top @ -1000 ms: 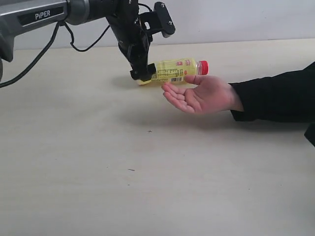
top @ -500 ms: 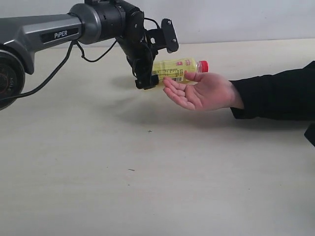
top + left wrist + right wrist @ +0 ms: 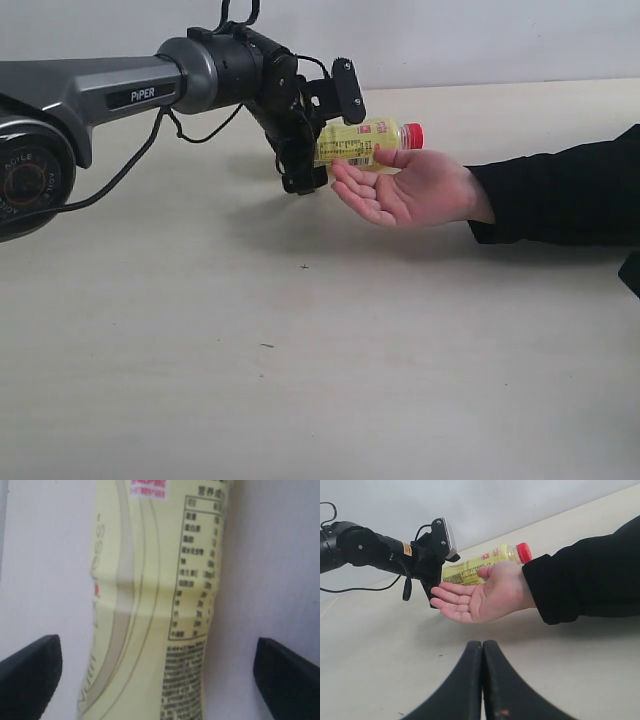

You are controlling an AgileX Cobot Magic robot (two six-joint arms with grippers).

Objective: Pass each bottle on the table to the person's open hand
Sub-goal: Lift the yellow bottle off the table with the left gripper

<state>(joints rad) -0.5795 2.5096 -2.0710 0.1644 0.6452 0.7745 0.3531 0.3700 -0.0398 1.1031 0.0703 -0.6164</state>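
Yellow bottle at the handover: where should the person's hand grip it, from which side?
The labelled mid-body of the yellow bottle, nearer the red cap, with the hand closing from below. It lies horizontal, its base end sits between the fingers of the left gripper, and the cap end is free.

Grey arm [image 3: 95, 90] marked PiPER; black wrist [image 3: 250, 70]; black left tool [image 3: 160, 680]; looping black cable [image 3: 125, 170].

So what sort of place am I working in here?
Probably a lab or test bench, not a home: a plain beige table, a blank white wall behind it, and a robot arm reaching for a yellow bottle near a person's hand.
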